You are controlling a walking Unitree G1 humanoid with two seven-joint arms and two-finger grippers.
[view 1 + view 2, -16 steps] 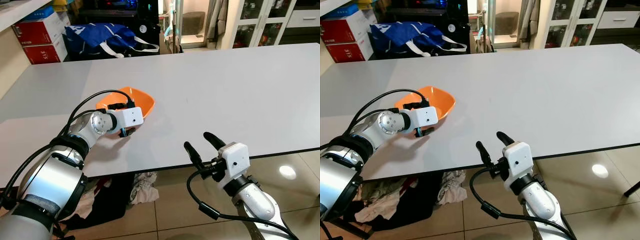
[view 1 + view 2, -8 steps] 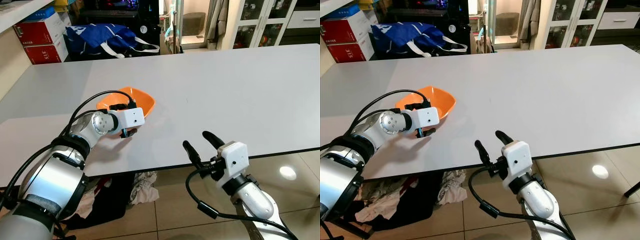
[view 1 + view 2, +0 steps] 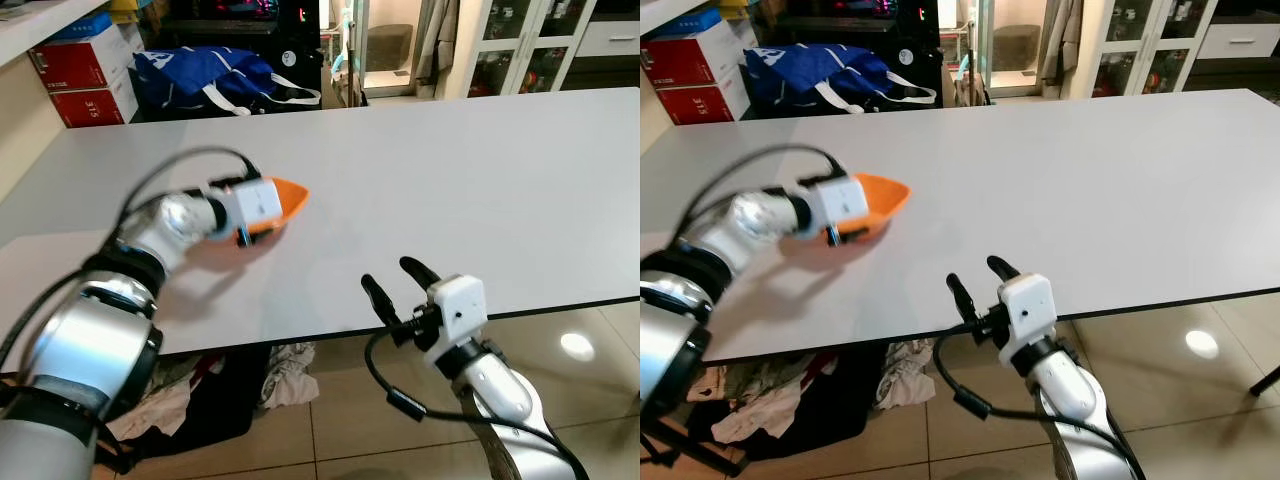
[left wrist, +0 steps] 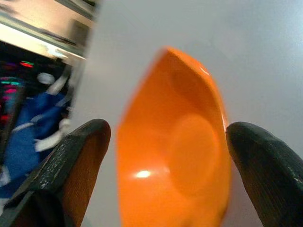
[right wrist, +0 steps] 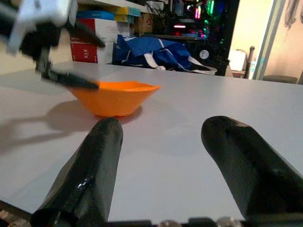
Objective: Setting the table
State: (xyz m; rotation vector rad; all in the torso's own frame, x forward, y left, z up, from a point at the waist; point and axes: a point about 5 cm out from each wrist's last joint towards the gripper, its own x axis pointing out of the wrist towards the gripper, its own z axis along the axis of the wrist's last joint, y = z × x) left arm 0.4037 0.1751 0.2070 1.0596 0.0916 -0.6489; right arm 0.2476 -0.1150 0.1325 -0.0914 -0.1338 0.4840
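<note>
While the left gripper (image 4: 161, 156) has its jaws spread wide, the orange bowl (image 4: 177, 146) lies directly between and just ahead of them, its hollow turned toward the wrist camera. One black finger (image 4: 71, 165) flanks one side of the rim and the other finger flanks the opposite side. Whether either one touches the bowl cannot be told, as the picture is blurred. From the right wrist view the bowl (image 5: 116, 97) appears to sit upright on the counter (image 3: 450, 170), with the left gripper's lower finger at its rim. The bowl has a gently squared shape with a pointed corner, and that corner faces away from the left wrist, toward the middle of the counter.

The left arm is plainly the nearer one. The right gripper (image 3: 397, 287) hangs at the near edge of the counter, jaws apart and holding nothing, well apart from the bowl, which lies ahead of it and to its left.

The bowl (image 3: 280, 205) rests toward the near left part of the counter, back from the near edge. The counter itself is pale grey and smooth, so the bowl would probably slide easily if nudged.

Beyond the far edge sit a blue bag (image 3: 205, 75) and red boxes (image 3: 80, 80), with glass-fronted cabinets (image 3: 520, 45) further right. Crumpled clothes (image 3: 250, 385) lie on the tiled floor below the near edge.
</note>
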